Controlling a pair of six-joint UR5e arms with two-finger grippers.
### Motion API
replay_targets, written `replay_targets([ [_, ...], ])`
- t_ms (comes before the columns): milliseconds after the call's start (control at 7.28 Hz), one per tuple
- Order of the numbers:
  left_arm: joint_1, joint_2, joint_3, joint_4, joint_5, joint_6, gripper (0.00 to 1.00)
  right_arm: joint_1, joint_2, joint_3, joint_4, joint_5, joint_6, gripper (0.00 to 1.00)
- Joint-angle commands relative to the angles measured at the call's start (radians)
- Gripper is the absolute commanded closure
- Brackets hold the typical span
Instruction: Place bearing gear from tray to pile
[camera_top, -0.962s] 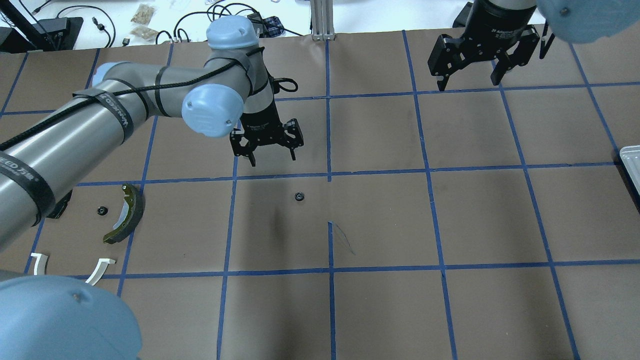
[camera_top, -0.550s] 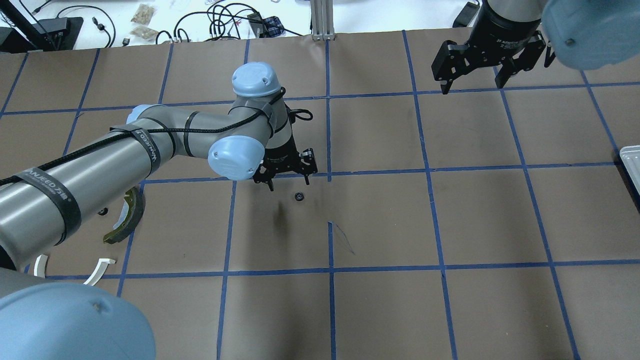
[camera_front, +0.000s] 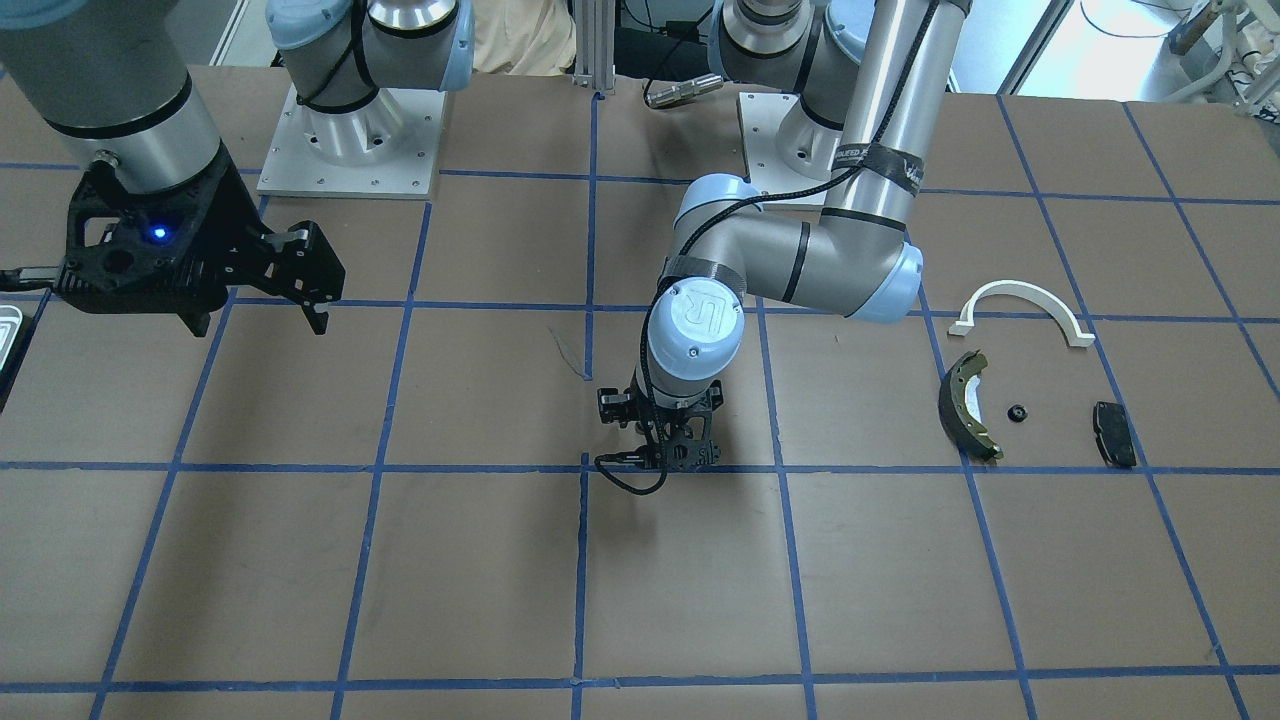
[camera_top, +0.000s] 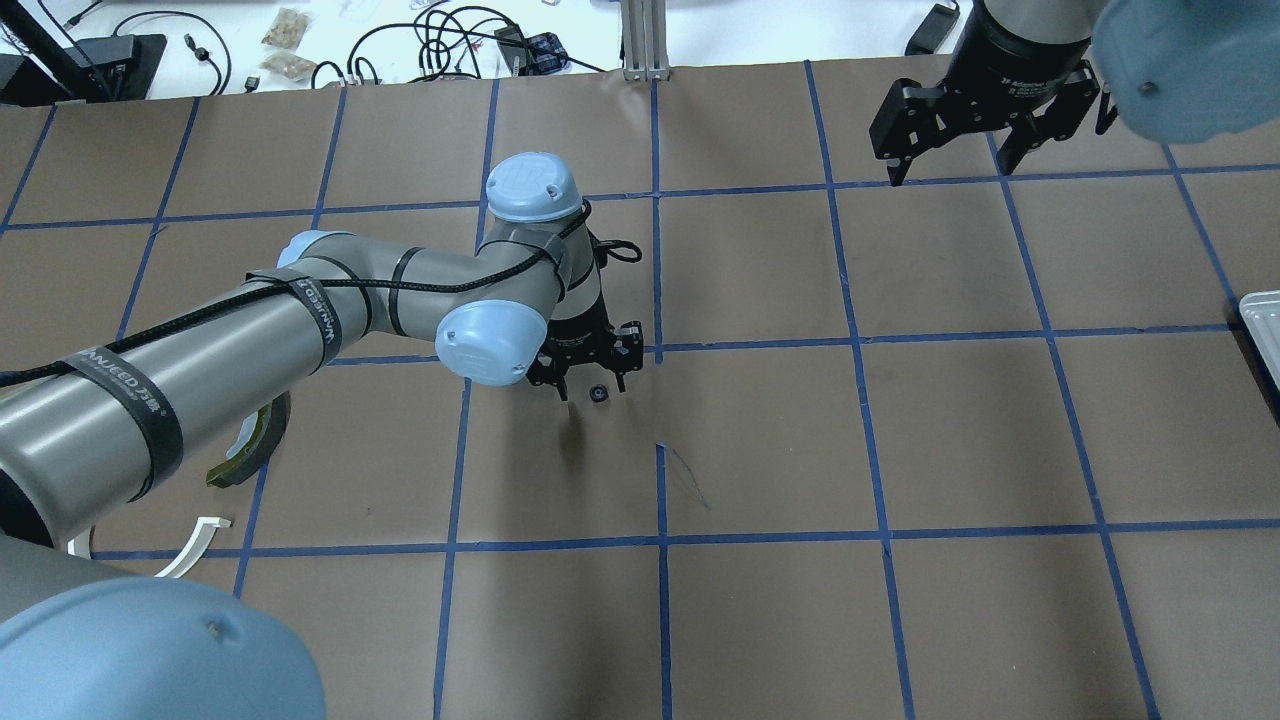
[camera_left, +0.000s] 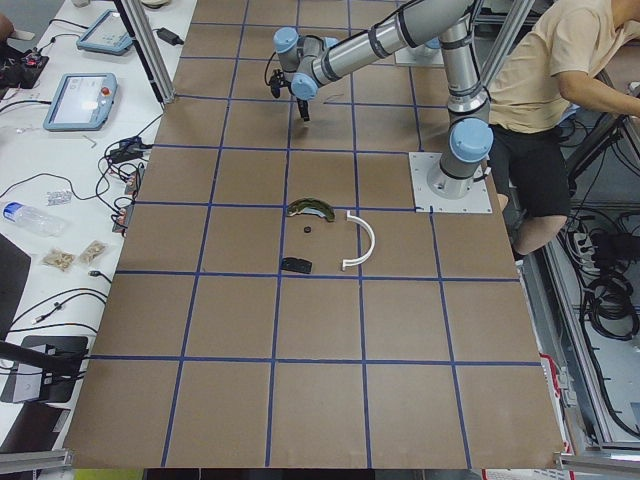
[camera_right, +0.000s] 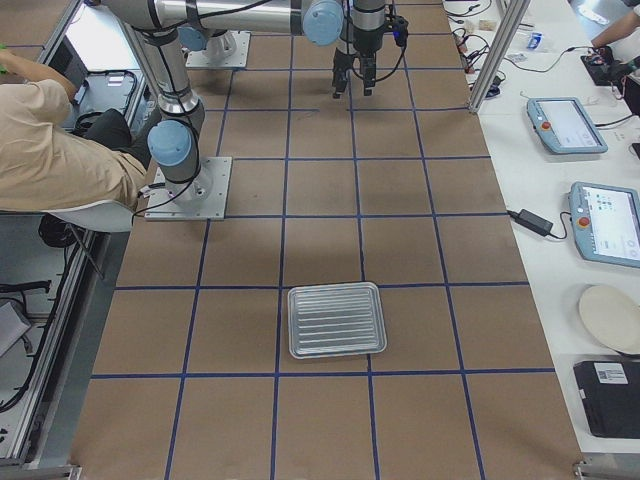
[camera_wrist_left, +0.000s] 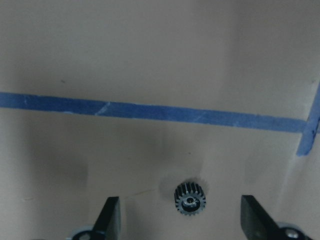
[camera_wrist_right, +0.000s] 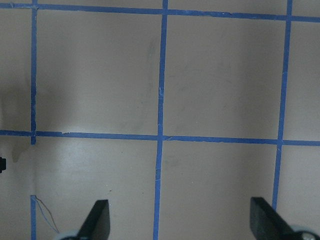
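The gear (camera_wrist_left: 190, 198) is lying on the table (camera_top: 900, 450) roughly midway between the spread fingers (camera_wrist_left: 111, 220) of the left gripper (camera_top: 592, 388), touching neither. That gripper has been coming down around it over the last second.

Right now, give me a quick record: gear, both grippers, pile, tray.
bearing gear: on the table, between the left fingers, ungripped
left gripper: open, low over gear
right gripper: open, empty, raised
pile: white arch, brake shoe, brake pad, another small gear
tray: at the table's right end
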Motion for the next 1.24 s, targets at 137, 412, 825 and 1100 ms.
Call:
replay_targets([
  [137,-0.008,-0.001,-0.018,0.0,0.0,0.0,0.43,-0.007,-0.001,0.005,0.003,0.014,0.003,0.0],
  [412,-0.008,0.001,-0.029,0.002,0.0,0.001,0.44,-0.007,-0.001,0.008,-0.005,0.014,0.004,0.0],
  [825,-0.004,0.001,-0.026,0.003,0.0,0.001,1.0,-0.006,-0.002,0.008,-0.006,0.014,0.006,0.0],
  [1100,0.008,0.011,-0.014,0.003,0.005,0.016,1.0,-0.006,-0.002,0.009,-0.006,0.014,0.006,0.0],
])
